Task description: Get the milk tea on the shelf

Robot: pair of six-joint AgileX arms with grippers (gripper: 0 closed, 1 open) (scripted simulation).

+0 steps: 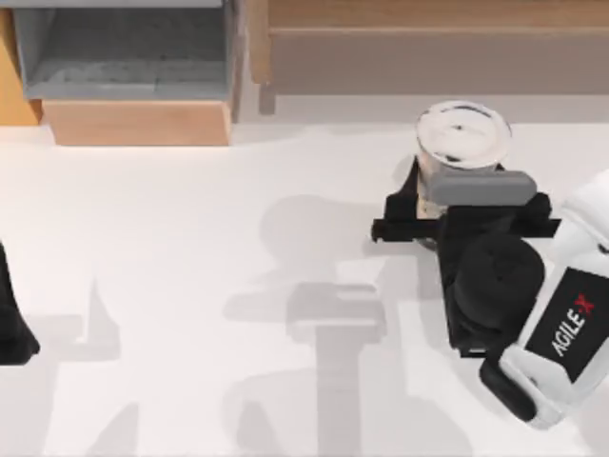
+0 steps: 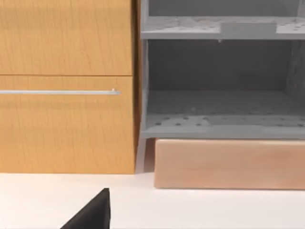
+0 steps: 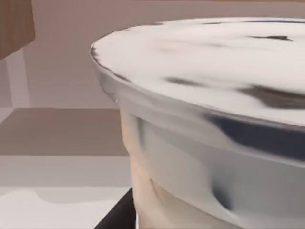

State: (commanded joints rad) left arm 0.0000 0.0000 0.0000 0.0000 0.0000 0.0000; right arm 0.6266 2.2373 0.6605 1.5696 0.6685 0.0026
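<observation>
The milk tea, a clear cup with a white flat lid, stands upright at the right of the table, just in front of the shelf. My right gripper is shut on the milk tea, its black fingers hugging the cup's body below the lid. In the right wrist view the lid and creamy side of the milk tea loom very close, with one black finger against the cup and the shelf's taupe panel behind. The pearls at the bottom are hidden. My left gripper is parked at the table's left edge.
A grey open box on an orange-wood base stands at the back left. The left wrist view faces that grey box, its base and a wooden cabinet. White table stretches between the arms.
</observation>
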